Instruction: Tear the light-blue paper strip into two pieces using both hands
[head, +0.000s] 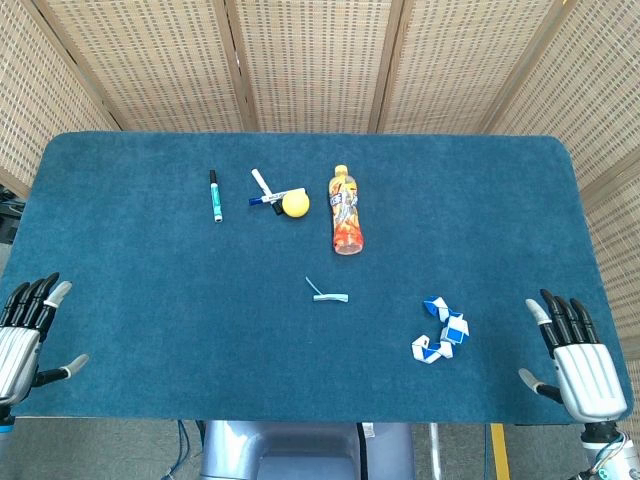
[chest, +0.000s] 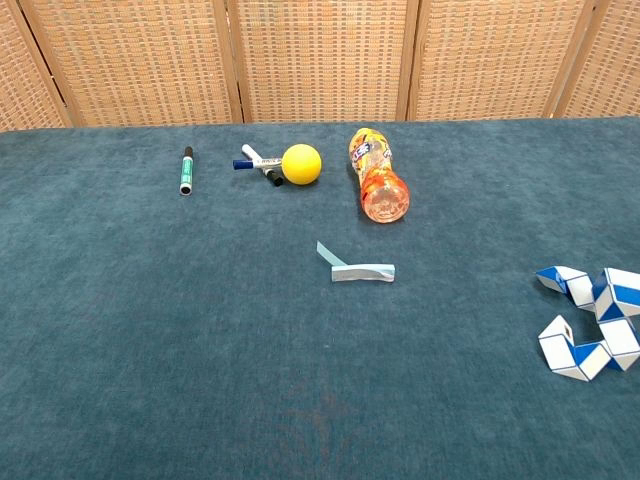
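Light-blue paper strip (head: 327, 295) lies whole and untouched on the bench (head: 150, 300), well apart from both the left robot hand (head: 25, 330) and the right robot hand (head: 577, 360), each spread and holding nothing, so the tearing is not yet begun.

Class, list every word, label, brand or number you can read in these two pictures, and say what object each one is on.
No text can be read.
Orange bottle: printed label, too blurred to read.
White marker: dark print on the barrel, too small.
Green marker: label band, too small.

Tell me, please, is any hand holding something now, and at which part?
Nothing is held. The left hand and right hand are open; the paper strip lies untouched.
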